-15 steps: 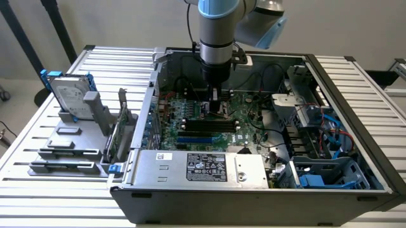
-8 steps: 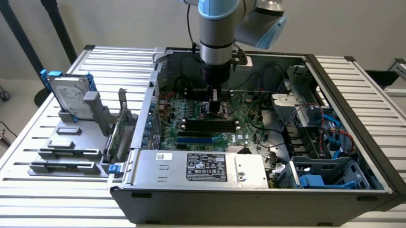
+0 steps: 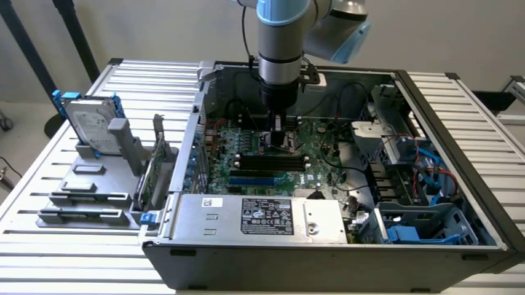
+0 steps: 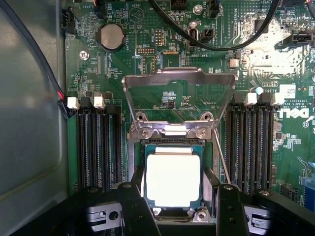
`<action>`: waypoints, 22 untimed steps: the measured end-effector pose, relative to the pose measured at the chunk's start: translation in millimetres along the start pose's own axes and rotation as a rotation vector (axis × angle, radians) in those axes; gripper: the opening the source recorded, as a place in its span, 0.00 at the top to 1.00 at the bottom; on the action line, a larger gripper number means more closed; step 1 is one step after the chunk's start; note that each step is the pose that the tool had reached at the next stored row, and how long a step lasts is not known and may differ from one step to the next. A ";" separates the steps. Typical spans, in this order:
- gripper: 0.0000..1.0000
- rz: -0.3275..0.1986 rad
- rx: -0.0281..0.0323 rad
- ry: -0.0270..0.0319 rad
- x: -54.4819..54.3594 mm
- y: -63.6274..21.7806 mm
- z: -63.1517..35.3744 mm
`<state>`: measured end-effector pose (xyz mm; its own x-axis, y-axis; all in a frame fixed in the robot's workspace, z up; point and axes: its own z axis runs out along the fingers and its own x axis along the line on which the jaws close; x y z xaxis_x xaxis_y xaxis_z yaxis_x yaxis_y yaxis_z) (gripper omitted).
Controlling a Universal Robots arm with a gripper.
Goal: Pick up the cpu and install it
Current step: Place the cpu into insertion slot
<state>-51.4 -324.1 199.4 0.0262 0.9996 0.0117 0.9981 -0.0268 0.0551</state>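
The cpu (image 4: 173, 178), a flat square chip with a bright silvery top and a thin green rim, sits level in the motherboard socket (image 4: 172, 135), just below the socket's hinge. The socket's metal load plate (image 4: 179, 78) is flipped up and open. My gripper (image 4: 173, 199) straddles the cpu, with black fingers (image 4: 134, 206) against its two opposite sides, shut on it. In the exterior view my gripper (image 3: 279, 140) reaches straight down into the open computer case (image 3: 328, 246), low over the green motherboard (image 3: 271, 166).
Black memory slots (image 4: 96, 147) run along both sides of the socket. Black cables (image 4: 216, 42) cross the board beyond the load plate, and a coin battery (image 4: 110, 37) lies nearby. A grey parts holder (image 3: 90, 184) with a hard drive (image 3: 90, 126) stands at the exterior view's left, outside the case.
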 end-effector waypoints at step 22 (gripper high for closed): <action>0.45 0.001 0.0078 -0.0220 2.6 2.3 1.8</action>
<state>-49.0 -321.6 197.8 0.0283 0.9995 -0.0102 0.9985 -0.0278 0.0473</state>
